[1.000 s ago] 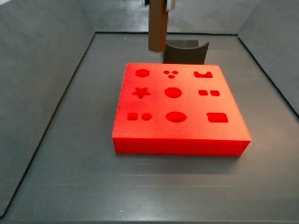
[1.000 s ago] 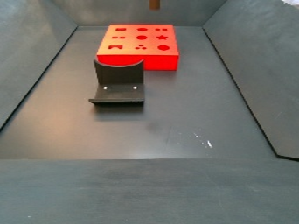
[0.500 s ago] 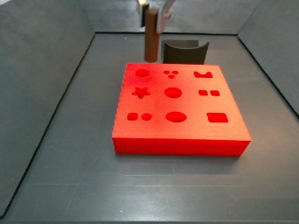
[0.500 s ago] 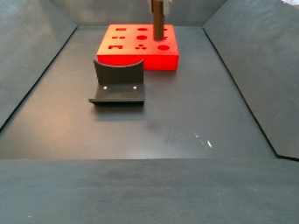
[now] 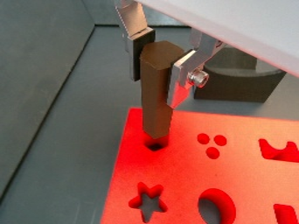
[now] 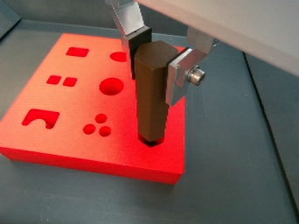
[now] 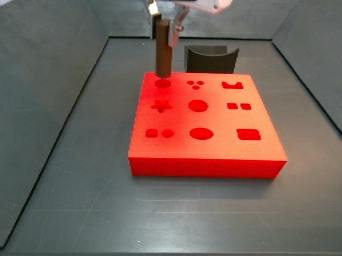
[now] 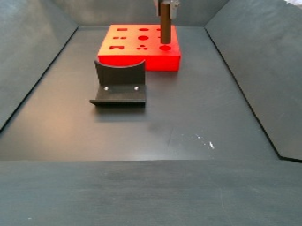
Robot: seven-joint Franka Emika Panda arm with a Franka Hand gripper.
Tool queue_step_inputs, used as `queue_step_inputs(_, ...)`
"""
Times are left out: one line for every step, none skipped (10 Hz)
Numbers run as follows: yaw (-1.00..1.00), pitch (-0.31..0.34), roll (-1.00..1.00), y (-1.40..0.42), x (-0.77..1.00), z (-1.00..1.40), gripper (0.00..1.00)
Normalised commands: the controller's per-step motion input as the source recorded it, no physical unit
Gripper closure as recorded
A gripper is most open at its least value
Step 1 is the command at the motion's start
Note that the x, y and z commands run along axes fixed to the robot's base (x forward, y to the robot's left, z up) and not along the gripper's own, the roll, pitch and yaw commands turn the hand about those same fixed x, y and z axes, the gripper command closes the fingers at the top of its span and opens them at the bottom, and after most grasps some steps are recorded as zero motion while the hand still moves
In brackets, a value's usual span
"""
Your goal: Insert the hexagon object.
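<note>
My gripper (image 5: 162, 54) is shut on the hexagon object (image 5: 156, 96), a slim brown peg held upright. It also shows in another wrist view (image 6: 151, 87). The peg's lower end stands in or right at a cut-out at a corner of the red block (image 5: 233, 166), which has several shape cut-outs. In a side view the peg (image 7: 162, 48) meets the block (image 7: 207, 130) at its far left hole. In the other side view the peg (image 8: 167, 25) stands at the block's (image 8: 141, 48) right edge. How deep the tip sits is hidden.
The fixture (image 8: 119, 81), a dark L-shaped bracket with a curved top, stands on the dark floor beside the block and also shows behind the block (image 7: 210, 57). Grey walls enclose the floor on all sides.
The gripper has come down with the peg over the last second. The peg's lower end went from above the block's far edge to the corner hole.
</note>
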Motion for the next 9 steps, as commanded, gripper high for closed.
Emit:
queue_step_inputs(0.06,-0.289,-0.13,0.00,-0.02,-0.49,1.00)
queue_step_inputs(0.00,-0.316,-0.06,0.00,-0.31,-0.50,1.00)
queue_step_inputs(0.02,-0.300,-0.11,0.00,-0.18,-0.40,1.00)
queue_step_inputs(0.01,-0.284,-0.06,0.00,-0.09,-0.41,1.00)
queue_step_inputs(0.00,-0.249,-0.01,0.00,-0.21,-0.30,1.00)
queue_step_inputs(0.13,-0.189,0.01,-0.26,-0.16,-0.11,1.00)
queue_step_inputs(0.14,-0.187,0.00,-0.19,-0.11,-0.13,1.00)
queue_step_inputs(0.07,-0.221,-0.04,0.00,-0.05,-0.24,1.00)
queue_step_inputs(0.05,-0.180,-0.04,0.01,0.00,-0.33,1.00)
